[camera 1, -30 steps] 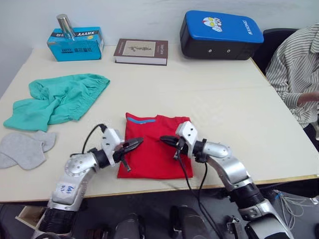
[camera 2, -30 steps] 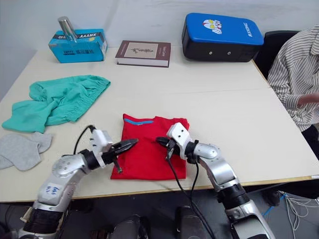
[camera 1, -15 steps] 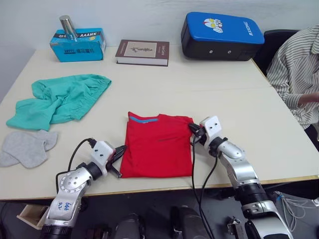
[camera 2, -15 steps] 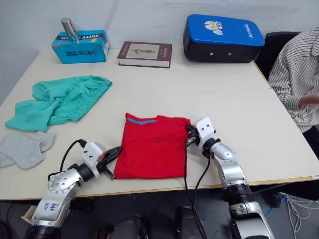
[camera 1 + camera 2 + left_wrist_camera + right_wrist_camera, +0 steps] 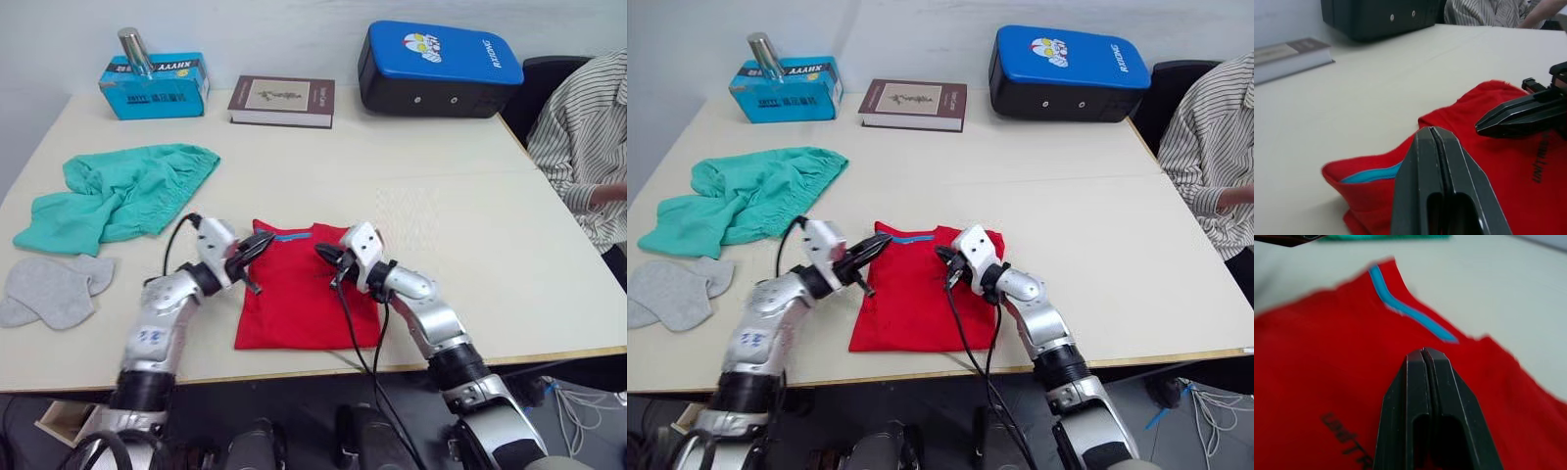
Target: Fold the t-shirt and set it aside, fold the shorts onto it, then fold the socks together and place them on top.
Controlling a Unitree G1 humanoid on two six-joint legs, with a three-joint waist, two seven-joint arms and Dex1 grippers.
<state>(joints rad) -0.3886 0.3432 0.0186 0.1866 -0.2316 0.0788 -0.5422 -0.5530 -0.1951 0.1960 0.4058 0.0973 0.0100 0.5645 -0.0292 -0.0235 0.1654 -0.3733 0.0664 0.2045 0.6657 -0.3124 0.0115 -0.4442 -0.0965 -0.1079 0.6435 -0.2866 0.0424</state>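
The red t-shirt (image 5: 304, 294) lies folded into a rectangle near the table's front edge, its blue collar band (image 5: 1410, 316) at the far end. My left gripper (image 5: 259, 245) is shut, its tips over the shirt's far left corner (image 5: 1376, 166). Over the far middle of the shirt, just short of the collar, my right gripper (image 5: 325, 253) is also shut. Nothing shows between either pair of fingers. The two tips point toward each other a short way apart. The teal shorts (image 5: 118, 191) lie crumpled at the left. The grey socks (image 5: 54, 289) lie in front of them.
A teal tissue box (image 5: 152, 83) with a metal cylinder (image 5: 130, 49) on it, a book (image 5: 282, 100) and a blue case (image 5: 438, 69) line the far edge. A person in a striped sleeve (image 5: 588, 127) sits at the right. Black cables hang from both wrists.
Half a second ago the grippers sat at the shirt's left and right side edges. Both have swung inward, the left one also farther up, over the shirt's collar end.
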